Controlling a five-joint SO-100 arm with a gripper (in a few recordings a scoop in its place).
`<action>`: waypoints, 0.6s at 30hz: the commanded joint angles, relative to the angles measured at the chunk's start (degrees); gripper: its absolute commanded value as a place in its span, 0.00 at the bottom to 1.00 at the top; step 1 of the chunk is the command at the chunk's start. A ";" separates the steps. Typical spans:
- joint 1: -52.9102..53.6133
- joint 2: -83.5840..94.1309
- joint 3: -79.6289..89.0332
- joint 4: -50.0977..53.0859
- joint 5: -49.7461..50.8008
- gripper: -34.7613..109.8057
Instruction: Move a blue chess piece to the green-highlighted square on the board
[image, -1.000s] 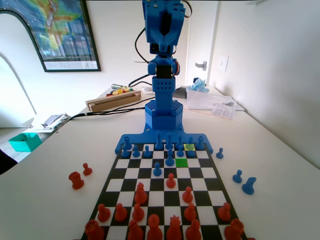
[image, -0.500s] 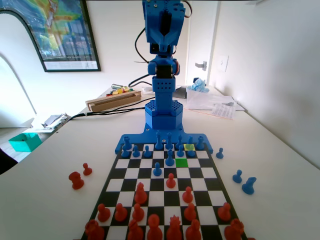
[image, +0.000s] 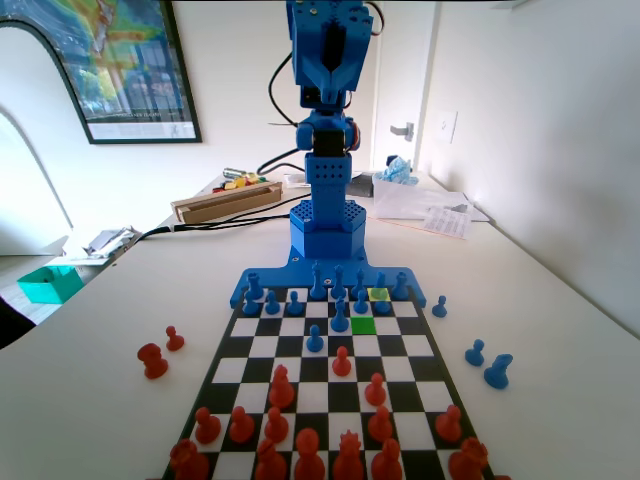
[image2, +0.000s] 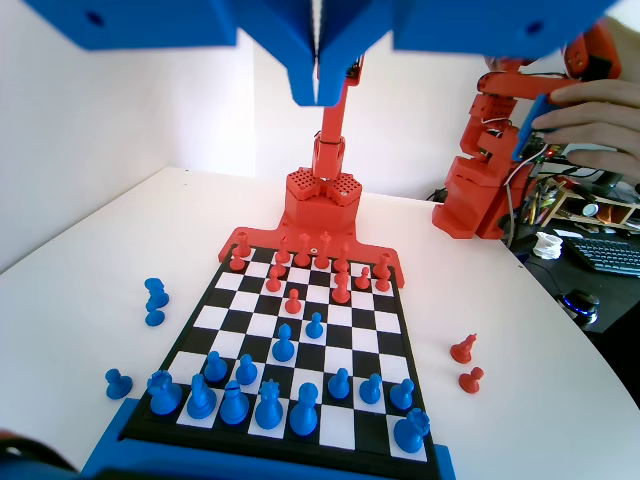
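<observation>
Claw (image2: 316, 88) hanging high over the board (image2: 300, 345), jaws pressed together and gripping nothing, blue pawn (image: 361, 301) sitting just behind the green square (image: 363, 325), on the board

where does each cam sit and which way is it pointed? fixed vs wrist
Fixed view: stands at the red pieces' end of the board, looking along it at the upright blue arm at the far end.
Wrist view: rides high on the arm, looking down over the blue pieces toward the red ones; the claw hangs shut from the top edge.
Shared: the same board from opposite ends, including the advanced blue pawn.
</observation>
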 joint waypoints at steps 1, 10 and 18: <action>0.00 0.18 -0.53 -0.88 -0.18 0.25; 0.88 0.18 -1.23 -0.97 3.78 0.25; -2.11 -3.69 -8.26 -0.09 8.61 0.25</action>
